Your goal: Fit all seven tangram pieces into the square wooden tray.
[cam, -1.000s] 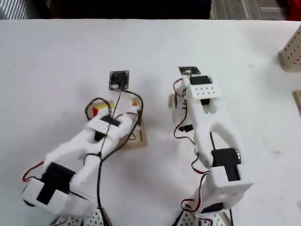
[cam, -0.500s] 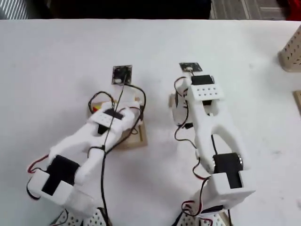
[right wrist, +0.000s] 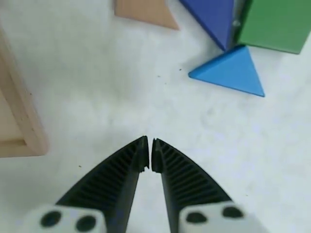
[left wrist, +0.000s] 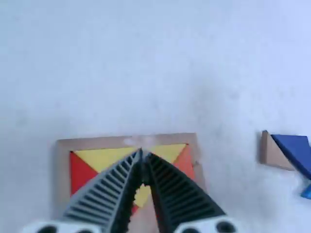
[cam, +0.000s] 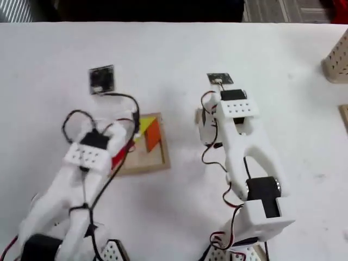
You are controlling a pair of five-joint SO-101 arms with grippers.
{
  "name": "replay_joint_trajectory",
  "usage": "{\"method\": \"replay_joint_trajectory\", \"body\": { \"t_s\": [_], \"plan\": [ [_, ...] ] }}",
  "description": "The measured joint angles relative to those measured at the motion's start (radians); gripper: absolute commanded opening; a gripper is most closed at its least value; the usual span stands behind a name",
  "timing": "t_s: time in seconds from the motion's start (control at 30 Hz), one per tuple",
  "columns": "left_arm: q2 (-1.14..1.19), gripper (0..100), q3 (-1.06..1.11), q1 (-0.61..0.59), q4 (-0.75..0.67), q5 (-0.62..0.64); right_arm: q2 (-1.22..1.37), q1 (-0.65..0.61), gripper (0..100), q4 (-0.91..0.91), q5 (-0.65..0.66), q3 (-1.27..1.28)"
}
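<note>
**Kid:** Wood, is that what the tray (cam: 156, 163) is made of? Where is it?

**Helper:** Yes. Seen from high up, it lies on the white surface (cam: 179, 49), a bit left of the middle of the frame. The left arm (cam: 70, 185) comes up from the lower left and covers the tray's left side.

**Kid:** What is inside it?

**Helper:** A yellow piece (cam: 145, 124) is at the top. An orange piece (cam: 153, 136) sits just below it, and the two touch. A red piece (cam: 120, 156) peeks out beside the arm.

**Kid:** What are the left fingers doing?

**Helper:** The left fingers (left wrist: 170, 189) are pressed together and hold nothing. They hang over the tray, with their tips above the yellow piece.

**Kid:** And the right fingers?

**Helper:** The right fingers (right wrist: 116, 179) are pressed together too, with nothing between them. They are over bare surface, with the tray's edge near on one side. Past their tips lie a light blue triangle (right wrist: 233, 73), a dark blue triangle (right wrist: 211, 14) and a green piece (right wrist: 274, 24), all close together. A tan piece (right wrist: 143, 9) lies near them.

**Kid:** Where is the right arm?

**Helper:** From high up, the right arm (cam: 244, 147) runs from the bottom edge up, right of the middle.
</note>
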Motion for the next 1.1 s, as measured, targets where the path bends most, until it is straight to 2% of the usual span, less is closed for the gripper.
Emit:
{"method": "replay_joint_trajectory", "body": {
  "t_s": [0.1, 0.2, 0.4, 0.73, 0.93, 1.1],
  "plan": [
    [-0.124, 5, 0.058, -0.087, 0.043, -0.109, 0.0, 0.0, 1.7, 0.0, 0.0, 0.0],
    [-0.169, 13, 0.103, -0.166, 0.081, -0.203, 0.0, 0.0, 1.7, 0.0, 0.0, 0.0],
    [-0.143, 31, 0.106, -0.207, 0.129, -0.201, 0.0, 0.003, 1.7, 0.0, 0.0, 0.0],
    [0.124, 31, -0.005, -0.209, 0.103, -0.196, 0.0, 0.074, 1.8, -0.049, 0.0, 0.0],
    [0.137, 31, -0.012, -0.212, 0.103, -0.196, 0.037, 0.081, 2.1, -0.17, 0.0, 0.002],
    [0.137, 31, -0.012, -0.232, 0.103, -0.196, 0.043, 0.132, 12.8, -0.183, 0.0, -0.026]
  ]
}}
